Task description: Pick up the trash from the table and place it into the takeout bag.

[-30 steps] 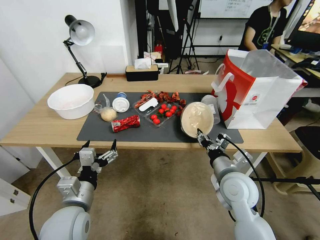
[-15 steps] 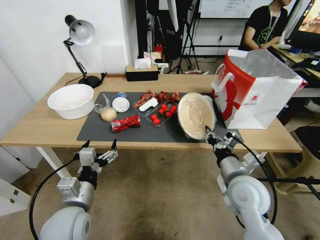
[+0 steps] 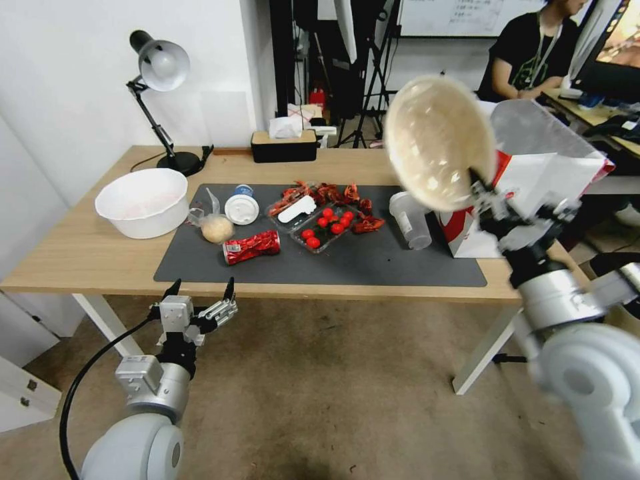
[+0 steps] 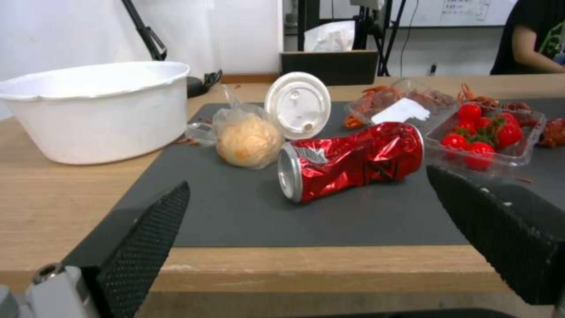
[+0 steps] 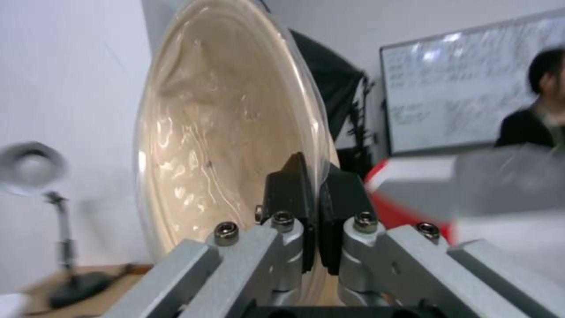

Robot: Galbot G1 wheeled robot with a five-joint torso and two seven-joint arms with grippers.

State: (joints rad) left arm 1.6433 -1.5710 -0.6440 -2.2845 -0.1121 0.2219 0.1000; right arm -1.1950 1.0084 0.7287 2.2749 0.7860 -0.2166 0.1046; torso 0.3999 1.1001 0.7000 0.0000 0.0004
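One round beige paper bowl, rim-pinched edge-on by right pincer above white-and-red paper takeout bag; may slip. Left pincer agape, empty.

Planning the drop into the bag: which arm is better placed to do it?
Right. Its pincer is shut on the paper bowl, held up beside the takeout bag. The left pincer hangs open in front of the table edge, far from the bag.

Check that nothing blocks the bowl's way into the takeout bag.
Nothing visible does. The right gripper pinches the paper bowl by its rim, raised beside the takeout bag, whose mouth gapes open.
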